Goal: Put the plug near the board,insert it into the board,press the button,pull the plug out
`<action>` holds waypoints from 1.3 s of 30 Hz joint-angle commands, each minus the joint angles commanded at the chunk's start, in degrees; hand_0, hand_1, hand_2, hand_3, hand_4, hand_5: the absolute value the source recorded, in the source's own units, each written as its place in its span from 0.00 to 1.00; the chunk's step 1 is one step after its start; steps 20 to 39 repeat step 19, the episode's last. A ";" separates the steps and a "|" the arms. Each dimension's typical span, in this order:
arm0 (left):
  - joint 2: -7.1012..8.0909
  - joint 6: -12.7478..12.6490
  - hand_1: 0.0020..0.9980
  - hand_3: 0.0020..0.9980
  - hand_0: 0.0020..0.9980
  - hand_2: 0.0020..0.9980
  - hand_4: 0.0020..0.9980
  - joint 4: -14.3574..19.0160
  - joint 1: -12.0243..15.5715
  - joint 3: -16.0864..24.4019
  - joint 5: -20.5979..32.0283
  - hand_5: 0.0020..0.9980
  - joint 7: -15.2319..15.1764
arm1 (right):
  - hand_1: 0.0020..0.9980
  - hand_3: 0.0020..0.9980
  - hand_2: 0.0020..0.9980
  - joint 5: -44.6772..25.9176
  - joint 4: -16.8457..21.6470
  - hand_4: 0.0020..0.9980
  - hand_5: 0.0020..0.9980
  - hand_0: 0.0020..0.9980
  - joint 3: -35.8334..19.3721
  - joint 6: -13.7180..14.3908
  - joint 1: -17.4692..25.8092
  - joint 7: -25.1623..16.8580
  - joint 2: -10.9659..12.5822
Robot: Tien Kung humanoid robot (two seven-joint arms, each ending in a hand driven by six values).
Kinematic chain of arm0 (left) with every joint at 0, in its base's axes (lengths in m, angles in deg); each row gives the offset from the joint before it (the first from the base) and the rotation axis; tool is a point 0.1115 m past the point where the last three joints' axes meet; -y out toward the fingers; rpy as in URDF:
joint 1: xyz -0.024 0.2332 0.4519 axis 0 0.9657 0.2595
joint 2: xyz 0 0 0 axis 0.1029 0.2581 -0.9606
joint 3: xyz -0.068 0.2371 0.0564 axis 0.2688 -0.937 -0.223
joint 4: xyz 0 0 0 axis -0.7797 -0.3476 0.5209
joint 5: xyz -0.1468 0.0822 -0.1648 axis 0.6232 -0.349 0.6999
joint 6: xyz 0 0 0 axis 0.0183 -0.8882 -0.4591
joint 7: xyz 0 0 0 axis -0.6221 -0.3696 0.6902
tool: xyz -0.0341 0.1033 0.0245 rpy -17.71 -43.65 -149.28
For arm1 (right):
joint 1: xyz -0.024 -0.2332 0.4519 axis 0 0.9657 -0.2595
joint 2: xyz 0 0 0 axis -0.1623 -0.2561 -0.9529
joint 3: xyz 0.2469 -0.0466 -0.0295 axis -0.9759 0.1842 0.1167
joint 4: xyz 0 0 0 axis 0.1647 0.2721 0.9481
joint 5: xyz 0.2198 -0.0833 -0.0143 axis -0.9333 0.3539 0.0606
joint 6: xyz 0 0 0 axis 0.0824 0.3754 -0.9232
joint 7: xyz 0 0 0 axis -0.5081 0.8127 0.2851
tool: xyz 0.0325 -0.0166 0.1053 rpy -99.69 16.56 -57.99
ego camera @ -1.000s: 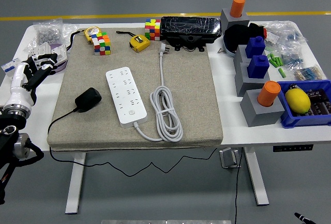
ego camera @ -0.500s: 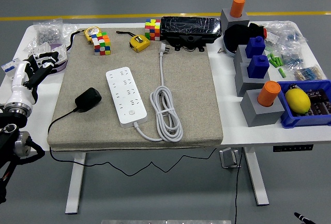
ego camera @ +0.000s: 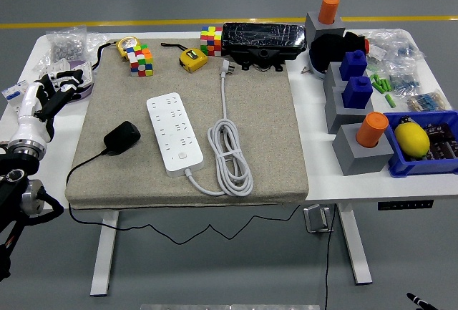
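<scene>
- On the white table a beige mat is lying, covering most of the middle; the white power strip is resting on it, running slightly diagonally, its button end pointing toward the near edge.
- Just right of the strip its own white cable is lying coiled in long loops; the cable's plug is reaching up to the mat's far edge.
- Left of the strip, near but not touching it, the black plug is sitting on the mat; its thin black cord is trailing off the mat's near left corner and hanging below the table.
- At the table's left edge the left hand is hovering with its fingers loosely spread, gripping nothing; it is well apart from the black plug.
- Along the far edge two colourful cubes and two yellow tape measures are sitting beside a black box.
- On the right, grey blocks with orange and blue tops are standing next to a blue bin holding a yellow lemon.
</scene>
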 joint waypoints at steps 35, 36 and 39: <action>0.10 0.07 0.58 0.56 0.58 0.56 0.77 0.09 -0.07 -0.18 0.11 0.40 0.13 | 0.66 0.58 0.66 -0.13 0.03 1.00 0.56 0.66 0.56 -0.04 0.11 0.06 0.27; 0.10 0.07 0.58 0.56 0.58 0.56 0.77 0.09 -0.07 -0.18 0.11 0.40 0.13 | 0.66 0.58 0.66 -0.13 0.03 1.00 0.56 0.66 0.56 -0.04 0.11 0.06 0.27; 0.10 0.07 0.58 0.56 0.58 0.56 0.77 0.09 -0.07 -0.18 0.11 0.40 0.13 | 0.66 0.58 0.66 -0.13 0.03 1.00 0.56 0.66 0.56 -0.04 0.11 0.06 0.27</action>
